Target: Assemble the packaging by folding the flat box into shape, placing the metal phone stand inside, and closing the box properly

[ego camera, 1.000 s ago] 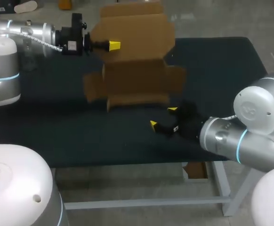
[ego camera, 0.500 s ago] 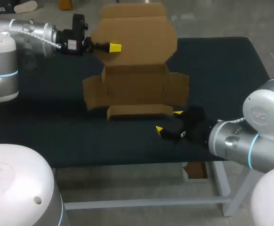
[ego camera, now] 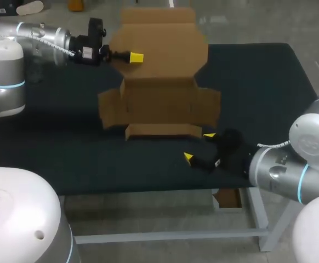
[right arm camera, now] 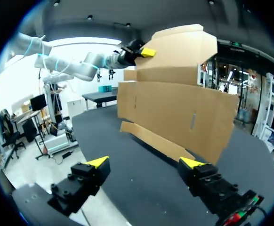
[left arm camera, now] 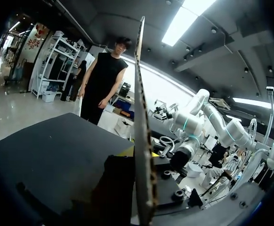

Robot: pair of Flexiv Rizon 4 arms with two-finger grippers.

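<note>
Looking down on a table [ego camera: 269,76] wearing a dark top (blue-black, plain). Standing on a pale frame [ego camera: 165,235], crossing under the near edge with one long bar and slanting down at the right with a leg. Spreading wide in both wrist views as well, picking up a dull grey sheen in the left one.

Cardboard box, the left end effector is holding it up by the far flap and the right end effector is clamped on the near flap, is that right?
Not quite. The left end effector does hold the cardboard box by its far flap, but the right end effector is open and sits just short of the near flap, touching nothing, as the right wrist view shows.
</note>
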